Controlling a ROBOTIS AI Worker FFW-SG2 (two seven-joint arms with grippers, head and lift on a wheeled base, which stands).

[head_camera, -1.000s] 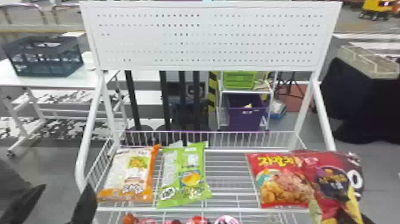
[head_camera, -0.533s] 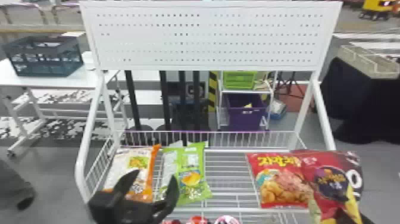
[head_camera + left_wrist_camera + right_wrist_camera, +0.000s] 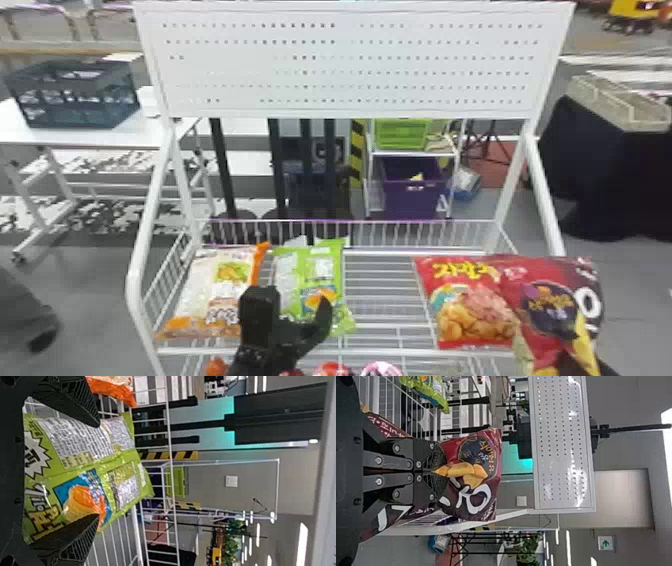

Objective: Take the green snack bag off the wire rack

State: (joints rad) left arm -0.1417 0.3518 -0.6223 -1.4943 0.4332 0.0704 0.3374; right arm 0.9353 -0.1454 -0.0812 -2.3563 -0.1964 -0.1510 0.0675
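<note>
Pinching the green bag (image 3: 79, 465) centrally suited the spread left tool (image 3: 99, 470); the right tool (image 3: 438, 471) gripped a maroon bag (image 3: 488, 489).

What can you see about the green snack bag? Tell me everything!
The green snack bag looks like puffy, shiny plastic, with an orange food picture on blue, a white starburst and pale patches. It lies on the wire rack, beside a white-and-orange bag. The left gripper is at it, fingers open; I can't tell if they touch it.
</note>
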